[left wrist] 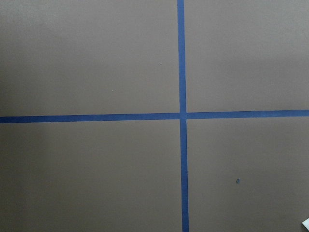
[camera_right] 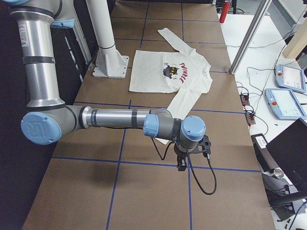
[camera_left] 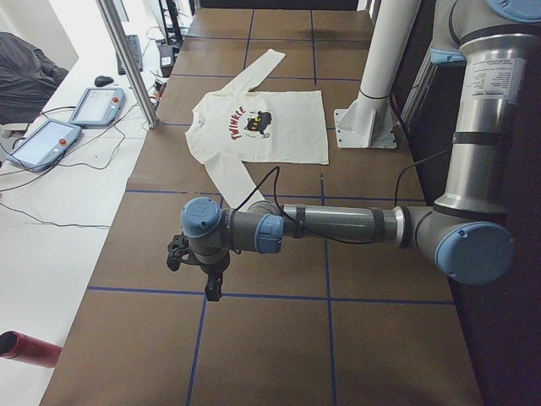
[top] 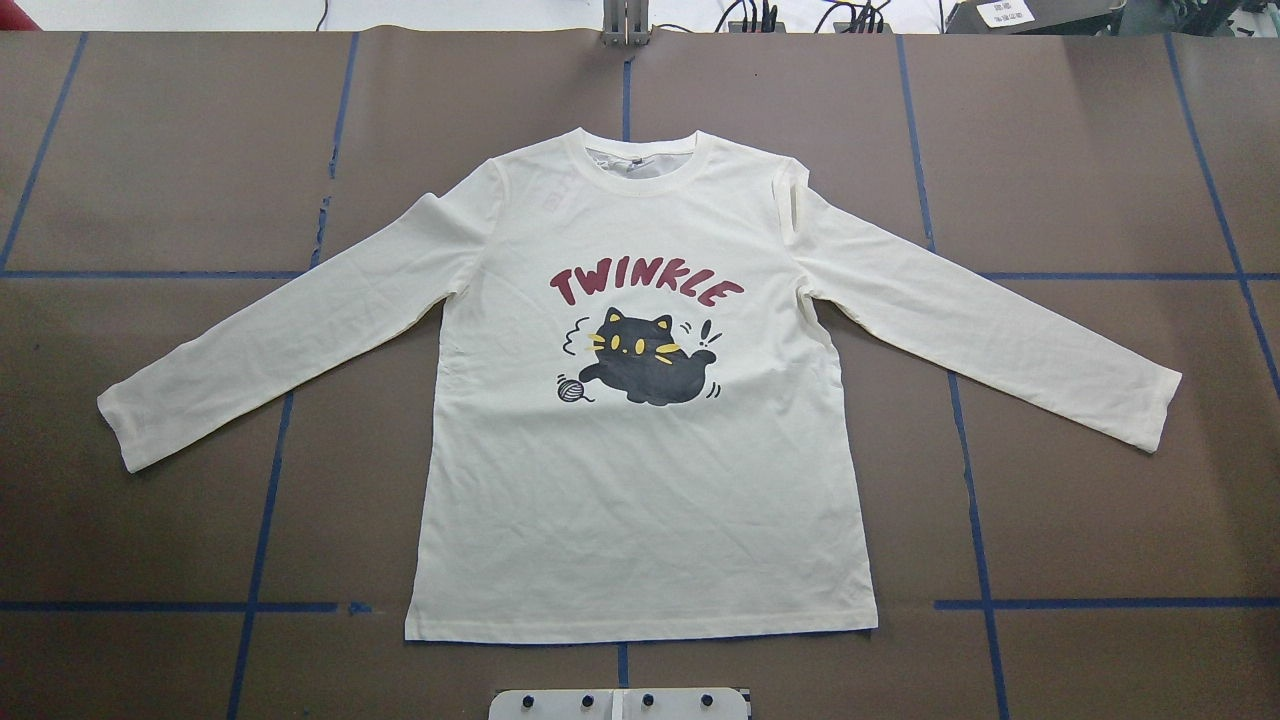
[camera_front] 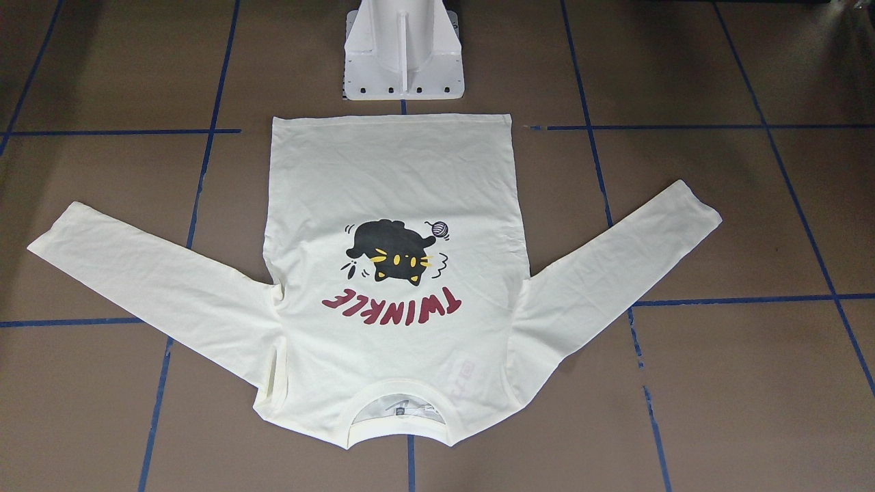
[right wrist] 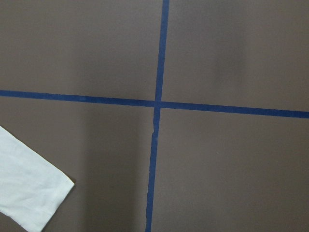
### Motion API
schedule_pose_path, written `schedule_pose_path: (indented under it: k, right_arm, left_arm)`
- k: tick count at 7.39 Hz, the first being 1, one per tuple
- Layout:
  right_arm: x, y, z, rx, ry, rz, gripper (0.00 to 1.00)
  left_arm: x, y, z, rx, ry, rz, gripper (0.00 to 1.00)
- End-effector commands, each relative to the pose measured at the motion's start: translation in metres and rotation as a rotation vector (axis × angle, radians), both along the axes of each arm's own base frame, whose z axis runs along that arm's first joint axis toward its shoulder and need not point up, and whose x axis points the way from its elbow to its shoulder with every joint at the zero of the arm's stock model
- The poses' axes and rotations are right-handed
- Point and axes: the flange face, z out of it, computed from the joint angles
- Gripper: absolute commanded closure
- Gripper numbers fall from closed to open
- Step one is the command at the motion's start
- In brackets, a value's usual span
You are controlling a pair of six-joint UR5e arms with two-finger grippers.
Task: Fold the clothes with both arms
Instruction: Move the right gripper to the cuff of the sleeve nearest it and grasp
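Note:
The cream-white long-sleeved shirt [top: 640, 500] lies flat and face up in the table's middle, both sleeves spread, with the black cat print and red "TWINKLE" showing [camera_front: 396, 171] [camera_left: 287, 135] [camera_right: 148, 72]. No arm appears in the overhead or front-facing views. My left gripper [camera_left: 211, 286] hangs over bare table beyond the left sleeve's end. Beyond the right sleeve hangs my right gripper [camera_right: 182, 165]; that sleeve's cuff [right wrist: 29, 193] shows at the right wrist view's lower left. I cannot tell whether either gripper is open or shut.
The white pedestal [camera_front: 403, 61] stands just behind the shirt's hem. Blue tape lines [left wrist: 182, 116] cross the brown table. Teach pendants [camera_left: 42, 144] [camera_right: 285, 100] and cables lie on white benches past the far edge. A metal post [camera_left: 127, 59] stands at that edge.

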Motion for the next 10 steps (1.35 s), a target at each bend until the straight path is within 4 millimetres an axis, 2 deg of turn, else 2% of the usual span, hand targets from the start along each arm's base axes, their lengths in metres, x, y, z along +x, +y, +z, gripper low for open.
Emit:
schedule_pose_path:
  k: [1,3,4,5,6,7,8,9,10]
  right_arm:
    - [0.002,0.004,0.002,-0.003,-0.003,0.002,0.00]
    - [-0.004,-0.004,-0.007,0.019,0.000,-0.008,0.00]
    - [-0.010,-0.014,-0.029,0.041,-0.011,0.003,0.00]
    - [-0.039,-0.018,-0.030,0.059,-0.040,-0.039,0.00]
    - [-0.071,-0.021,-0.039,0.103,-0.047,-0.024,0.00]
    - [-0.116,-0.011,-0.039,0.105,-0.063,0.036,0.00]
    - [-0.154,0.012,-0.036,0.120,-0.083,0.108,0.00]
    - [-0.202,0.045,-0.023,0.076,-0.098,0.116,0.00]
    - [-0.233,0.069,-0.009,0.108,-0.037,0.092,0.00]
  left_arm:
    - [-0.001,0.000,-0.003,0.008,-0.005,0.000,0.00]
    - [-0.002,-0.001,-0.006,0.016,-0.002,-0.004,0.00]
    - [-0.002,-0.007,-0.014,0.057,0.002,-0.002,0.00]
    - [-0.002,-0.010,-0.019,0.108,0.004,-0.005,0.00]
    - [0.003,-0.020,-0.018,0.135,0.003,-0.002,0.00]
    - [0.003,-0.022,-0.023,0.183,0.010,-0.006,0.00]
    - [0.003,-0.026,-0.032,0.218,0.013,-0.013,0.00]
    - [0.003,-0.029,-0.042,0.316,0.017,-0.015,0.00]
    - [0.003,-0.025,-0.042,0.363,0.019,-0.015,0.00]
